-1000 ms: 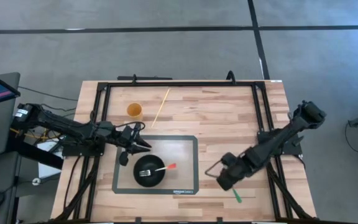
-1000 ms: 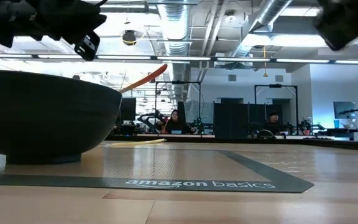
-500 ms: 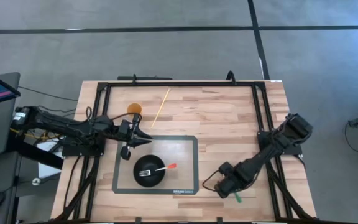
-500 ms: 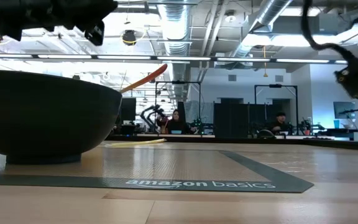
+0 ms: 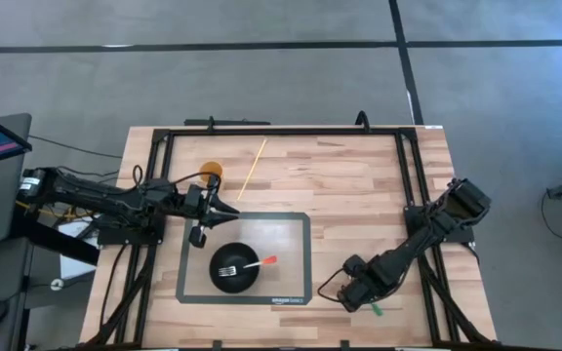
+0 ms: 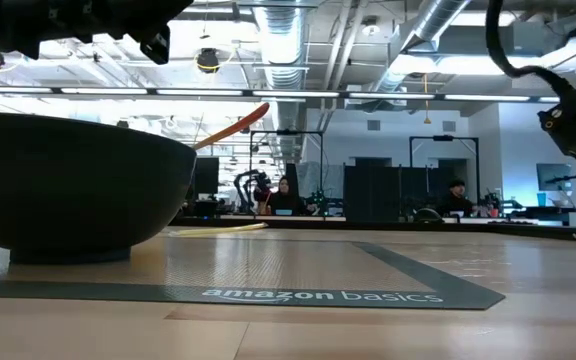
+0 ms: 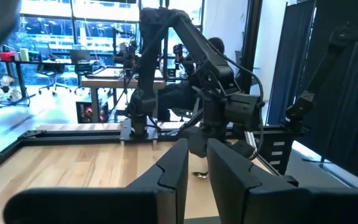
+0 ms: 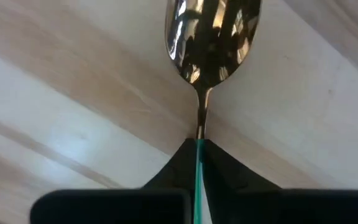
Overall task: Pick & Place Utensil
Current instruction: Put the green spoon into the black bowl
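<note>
While the left gripper (image 5: 230,219) idles, fingers slightly open and empty, by the mat's far-left corner, the right gripper (image 8: 197,148) is clamped on the green-handled gold metal spoon (image 8: 211,37) near the worktop's front edge. Grasp looks done; next it needs lifting toward the black round bowl (image 5: 234,269).

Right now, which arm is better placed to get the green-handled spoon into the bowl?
Right. The right gripper is down at the green-handled spoon, its fingers closed around the handle. The left gripper hangs above the mat's far edge, away from the spoon, though nearer the bowl.
</note>
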